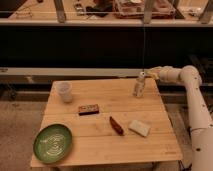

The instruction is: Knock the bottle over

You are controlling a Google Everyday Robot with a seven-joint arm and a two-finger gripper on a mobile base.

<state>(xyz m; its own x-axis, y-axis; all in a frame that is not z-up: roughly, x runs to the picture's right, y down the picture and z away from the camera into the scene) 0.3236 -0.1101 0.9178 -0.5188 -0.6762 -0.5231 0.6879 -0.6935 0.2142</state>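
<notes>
Bottle: you see the bottle (139,85) upright near the back right of the wooden table (95,150).
Gripper: your gripper (149,75) is at cap height, just to the right of the bottle's top, on the white arm (192,95) reaching in from the right.
Gripper state: you cannot tell whether it is apart or together.
Contact: you cannot tell if it touches the cap.
Cup: a translucent cup (64,91) stands at the back left.
Middle: a flat brown block (88,109), a small reddish item (116,125) and a white block (139,128) lie apart.
Plate: a green plate (52,143) sits at your front left corner.
</notes>
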